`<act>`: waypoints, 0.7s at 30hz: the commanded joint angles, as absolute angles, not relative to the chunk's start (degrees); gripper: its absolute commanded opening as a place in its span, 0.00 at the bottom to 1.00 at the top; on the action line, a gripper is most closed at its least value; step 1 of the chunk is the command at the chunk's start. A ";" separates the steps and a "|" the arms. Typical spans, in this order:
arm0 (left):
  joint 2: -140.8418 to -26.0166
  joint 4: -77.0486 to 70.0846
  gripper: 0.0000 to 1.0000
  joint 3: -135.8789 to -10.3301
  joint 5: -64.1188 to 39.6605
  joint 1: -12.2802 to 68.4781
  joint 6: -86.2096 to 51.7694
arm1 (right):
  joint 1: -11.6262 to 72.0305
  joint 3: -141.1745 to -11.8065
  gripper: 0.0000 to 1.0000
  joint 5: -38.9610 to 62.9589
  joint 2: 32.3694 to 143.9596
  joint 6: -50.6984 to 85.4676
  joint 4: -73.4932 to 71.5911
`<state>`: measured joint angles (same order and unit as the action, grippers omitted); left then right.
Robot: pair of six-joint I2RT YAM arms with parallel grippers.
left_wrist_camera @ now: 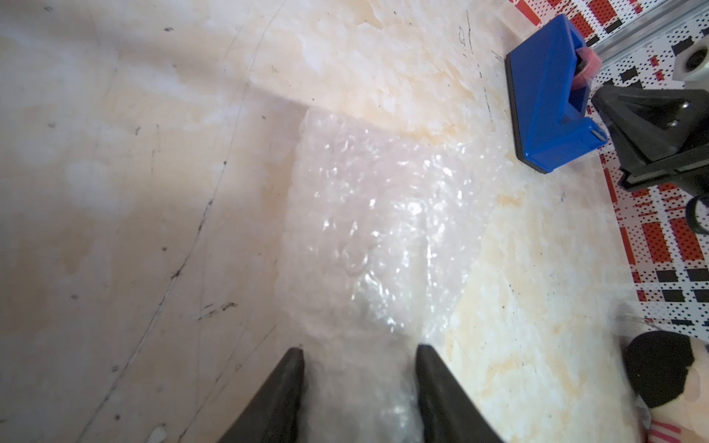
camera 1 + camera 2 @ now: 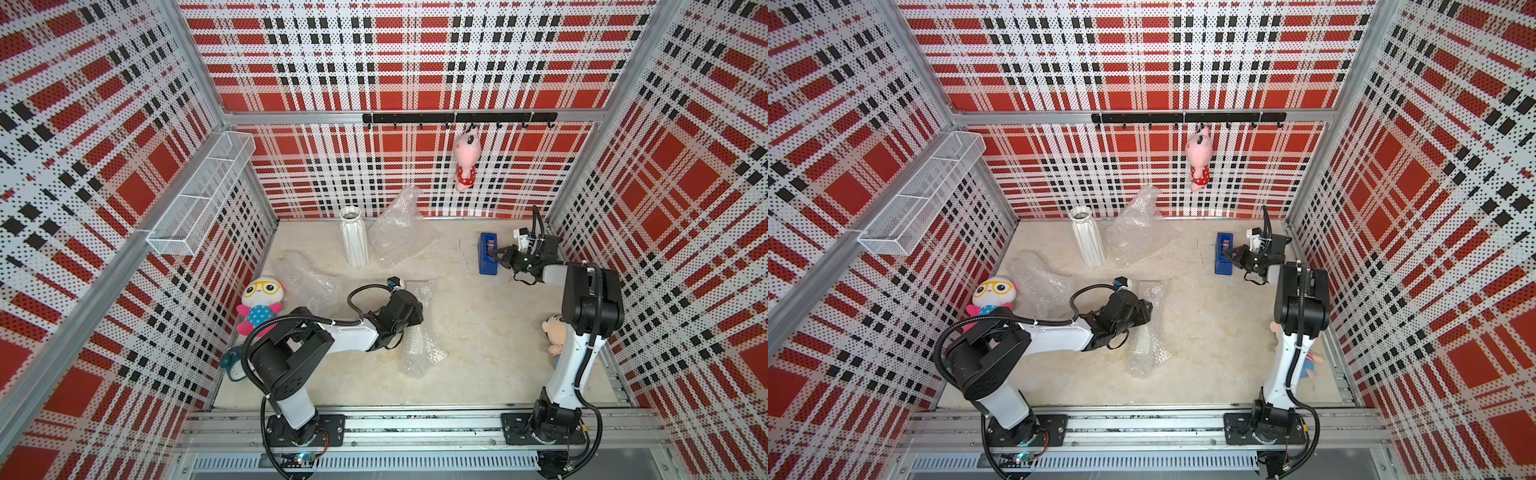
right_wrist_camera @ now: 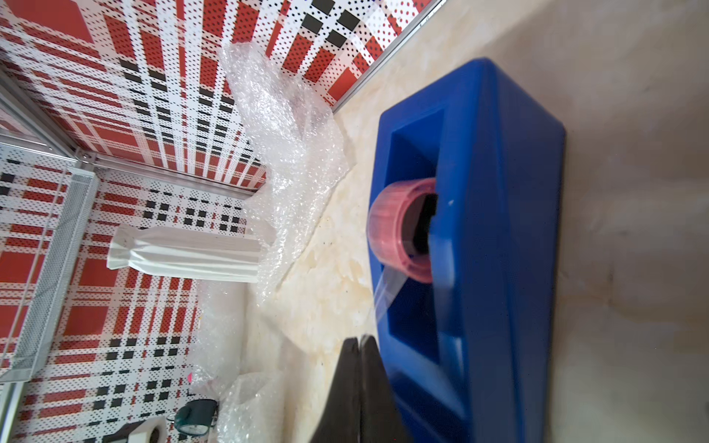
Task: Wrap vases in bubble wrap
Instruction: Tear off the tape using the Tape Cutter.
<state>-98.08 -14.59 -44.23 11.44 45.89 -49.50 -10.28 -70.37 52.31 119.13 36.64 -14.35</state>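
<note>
We see only one of the vases plainly. The tall white ribbed ceramic vase [image 2: 354,241] stands upright at 11 o'clock on the beige marbled bench [image 2: 478,357], close to the back wall. Just beside it, at 12 o'clock, a crumpled sheet of clear bubble wrap [image 2: 399,232] rises against that wall. A second loose sheet [image 2: 307,284] lies at 9 o'clock.

At the bench's centre lies a long bubble-wrap roll [image 2: 419,349]; we cannot tell what is inside it. The left gripper [image 1: 360,356] straddles it around its middle. Its jaws stand partly apart, one dark finger [image 1: 284,391] pressed to each side, gripping the roll.

At 2 o'clock sits a blue plastic tape dispenser [image 2: 487,255] carrying a pink-cored reel of clear tape [image 3: 399,230]. The right gripper [image 3: 360,341] has its tips just beside the dispenser, jaws pressed tight together. A strip of tape runs from the reel toward them, but we cannot tell whether it is pinched.

Further out, a white plush doll with yellow glasses [image 2: 259,303] sits at 9 o'clock. A teal alarm clock [image 2: 232,361] is at 8 o'clock. A pink plush toy [image 2: 467,160] hangs from the black hook rail [image 2: 415,117] on the back wall.
</note>
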 commanded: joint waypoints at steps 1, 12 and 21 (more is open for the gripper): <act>-98.70 -10.73 0.49 -42.97 12.92 45.79 -49.15 | -10.01 -67.64 0.02 55.32 113.26 39.72 -19.22; -98.97 -11.21 0.49 -42.71 12.84 45.70 -49.13 | -9.94 -51.38 0.00 50.45 104.37 41.69 -26.28; -99.41 -11.41 0.49 -42.78 12.55 45.44 -49.00 | -10.00 -41.85 0.00 45.63 102.48 41.44 -29.73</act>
